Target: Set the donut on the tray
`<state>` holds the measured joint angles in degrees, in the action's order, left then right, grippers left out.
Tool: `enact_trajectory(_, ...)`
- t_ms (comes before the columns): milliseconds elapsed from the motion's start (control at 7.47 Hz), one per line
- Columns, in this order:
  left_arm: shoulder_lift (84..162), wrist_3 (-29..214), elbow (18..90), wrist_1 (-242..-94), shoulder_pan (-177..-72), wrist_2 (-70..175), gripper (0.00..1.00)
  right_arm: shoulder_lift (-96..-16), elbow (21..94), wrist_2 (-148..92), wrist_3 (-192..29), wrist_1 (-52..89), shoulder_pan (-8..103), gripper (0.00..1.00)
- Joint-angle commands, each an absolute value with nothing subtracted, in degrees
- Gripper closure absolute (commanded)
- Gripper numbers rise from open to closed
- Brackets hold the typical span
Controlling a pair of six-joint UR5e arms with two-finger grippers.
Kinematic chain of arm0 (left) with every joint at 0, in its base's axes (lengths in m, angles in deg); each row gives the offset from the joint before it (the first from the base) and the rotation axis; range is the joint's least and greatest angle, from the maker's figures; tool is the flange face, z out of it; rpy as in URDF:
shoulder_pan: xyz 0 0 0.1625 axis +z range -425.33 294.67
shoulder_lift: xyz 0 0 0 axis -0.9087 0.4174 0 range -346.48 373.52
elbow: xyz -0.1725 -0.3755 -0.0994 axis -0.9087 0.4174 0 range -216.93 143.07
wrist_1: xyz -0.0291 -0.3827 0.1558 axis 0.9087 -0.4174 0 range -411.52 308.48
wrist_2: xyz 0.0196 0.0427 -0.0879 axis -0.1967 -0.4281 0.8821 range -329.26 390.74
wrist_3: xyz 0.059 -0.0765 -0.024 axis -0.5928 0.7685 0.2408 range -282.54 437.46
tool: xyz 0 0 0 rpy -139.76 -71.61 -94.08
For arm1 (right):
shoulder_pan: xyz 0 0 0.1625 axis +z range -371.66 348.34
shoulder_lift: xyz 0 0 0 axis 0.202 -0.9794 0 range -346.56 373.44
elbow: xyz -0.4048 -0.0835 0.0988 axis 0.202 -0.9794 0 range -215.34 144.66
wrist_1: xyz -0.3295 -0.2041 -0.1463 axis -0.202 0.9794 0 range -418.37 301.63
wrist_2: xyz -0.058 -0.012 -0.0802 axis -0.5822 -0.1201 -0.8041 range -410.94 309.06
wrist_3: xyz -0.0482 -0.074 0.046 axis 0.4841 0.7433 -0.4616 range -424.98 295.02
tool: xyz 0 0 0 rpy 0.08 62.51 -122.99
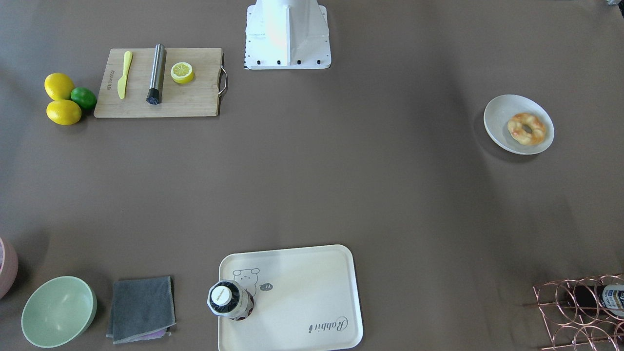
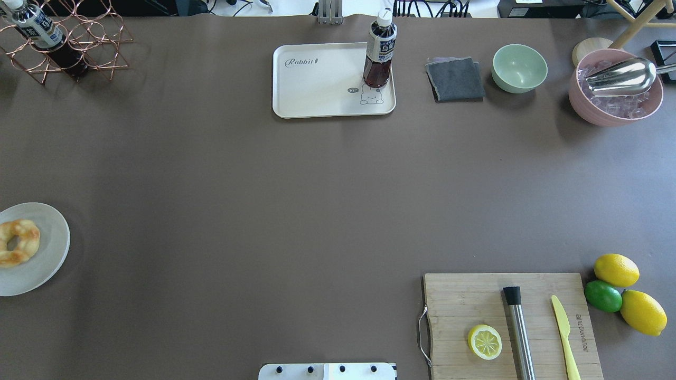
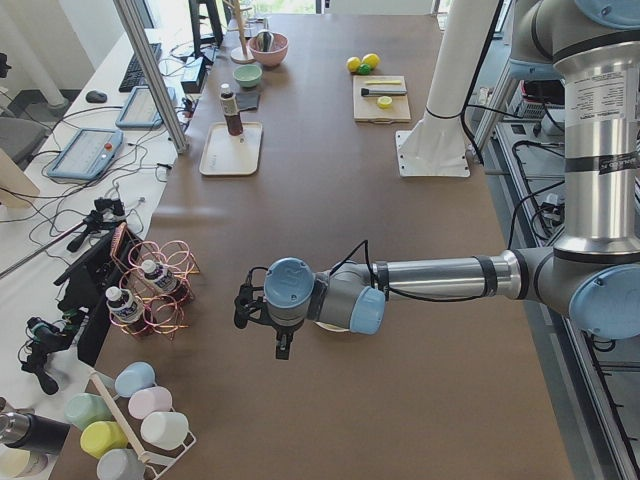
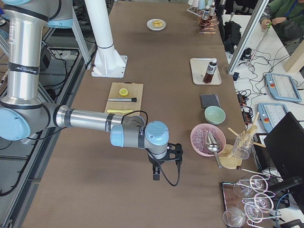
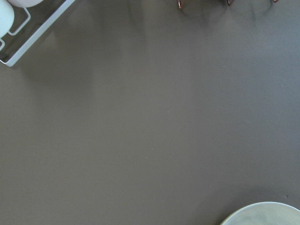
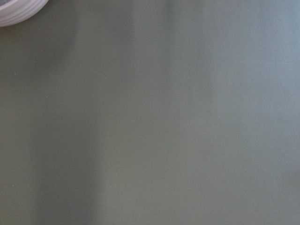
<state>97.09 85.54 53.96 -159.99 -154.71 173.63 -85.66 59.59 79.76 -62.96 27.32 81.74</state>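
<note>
- The pale yellow ring-shaped donut with orange-brown glaze (image 1: 526, 128) lies flat on a round white plate (image 1: 502, 109), off-centre towards the rim; it is not on the tray.
- That plate sits near the table's end on the robot's left, and the overhead view's edge cuts it off.
- The cream-white rectangular tray with rounded corners (image 1: 312, 282) lies well apart from the plate, close to the table's operator-side edge.
- The tray carries a grey "Rabbit" script in one corner and a bear drawing in another. An upright dark-drink bottle with a white cap (image 1: 230, 300) stands beside the bear; its label is too small to read.
- The rest of the tray's floor is bare.
- The matte brown table surface (image 1: 341, 185) runs unbroken between plate and tray.
- A copper wire rack (image 1: 580, 312) holding bottles stands at the operator-side corner on the plate's end.
- The left gripper (image 3: 243, 305) hangs above the plate and hides the donut in the left side view; I cannot tell whether its jaws are apart or together.
- The right gripper (image 4: 176, 153) hovers near a pink ice bowl (image 4: 204, 137); its jaws cannot be judged either.
- Beyond the table's long edge stand desks with cables and screens.
</note>
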Motion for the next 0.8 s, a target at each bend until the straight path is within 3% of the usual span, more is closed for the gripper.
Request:
enact_trajectory(0, 94.74, 92.31, 53.77, -165.21, -154.71, 180.77, 0.01, -85.35, 59.59, 79.76, -62.96, 27.32, 81.68, 0.01)
enact_trajectory(268, 92.55, 93.18, 53.08, -176.85, -154.80, 180.77, 0.01, -85.44, 59.59, 79.76, -62.96, 27.32, 81.77, 0.01)
enact_trajectory(669, 94.47, 98.29, 52.89, -179.40, -154.10, 180.86, 0.01, -85.53, 59.59, 79.76, -62.96, 27.32, 81.77, 0.01)
